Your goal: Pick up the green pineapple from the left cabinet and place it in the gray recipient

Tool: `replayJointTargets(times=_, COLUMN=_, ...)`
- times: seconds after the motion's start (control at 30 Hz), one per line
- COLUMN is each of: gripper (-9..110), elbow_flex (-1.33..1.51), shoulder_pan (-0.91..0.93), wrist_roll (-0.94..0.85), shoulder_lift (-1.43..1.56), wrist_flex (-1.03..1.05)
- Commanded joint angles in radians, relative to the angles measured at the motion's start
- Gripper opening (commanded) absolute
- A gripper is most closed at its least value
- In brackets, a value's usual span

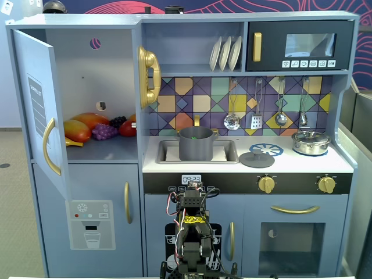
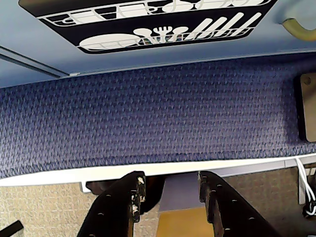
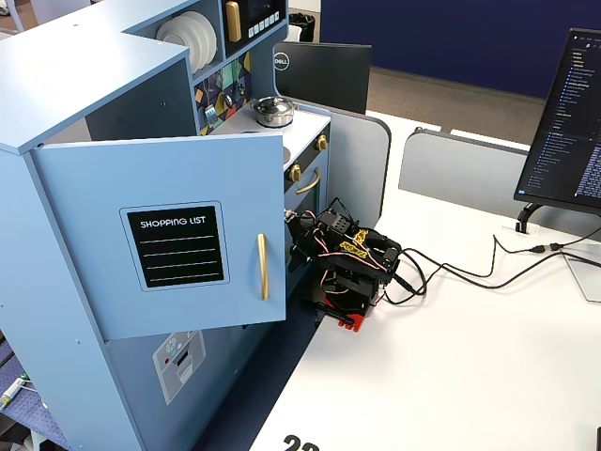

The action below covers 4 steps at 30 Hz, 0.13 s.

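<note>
The left cabinet (image 1: 93, 87) stands open, its door (image 1: 38, 110) swung out to the left; the door's shopping-list label shows in a fixed view (image 3: 178, 246). On its shelf lie an orange-yellow mango (image 1: 78, 129), purple grapes (image 1: 104, 131) and red fruit; no green pineapple shows there. The gray recipient (image 1: 195, 145) stands in the sink, and a patch of bright green (image 1: 196, 132), the green pineapple, shows inside its mouth. My arm (image 1: 192, 229) is folded low in front of the kitchen. In the wrist view my gripper (image 2: 170, 180) is open and empty above the carpet.
A flat gray lid (image 1: 256, 158) and a shiny silver lidded pot (image 1: 311, 141) sit on the counter to the right of the sink. The open door (image 3: 160, 235) juts out beside my arm (image 3: 347, 258). Cables (image 3: 470, 272) and a monitor (image 3: 568, 113) are on the white desk.
</note>
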Motion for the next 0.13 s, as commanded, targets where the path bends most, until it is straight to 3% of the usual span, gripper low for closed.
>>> replayJointTargets(times=0.0, gripper=5, elbow_flex=0.020, shoulder_pan=0.014, wrist_roll=0.037, shoulder_lift=-0.006, wrist_flex=0.163)
replayJointTargets(times=0.1, gripper=5, elbow_flex=0.020, shoulder_pan=0.014, wrist_roll=0.037, shoulder_lift=-0.006, wrist_flex=0.163)
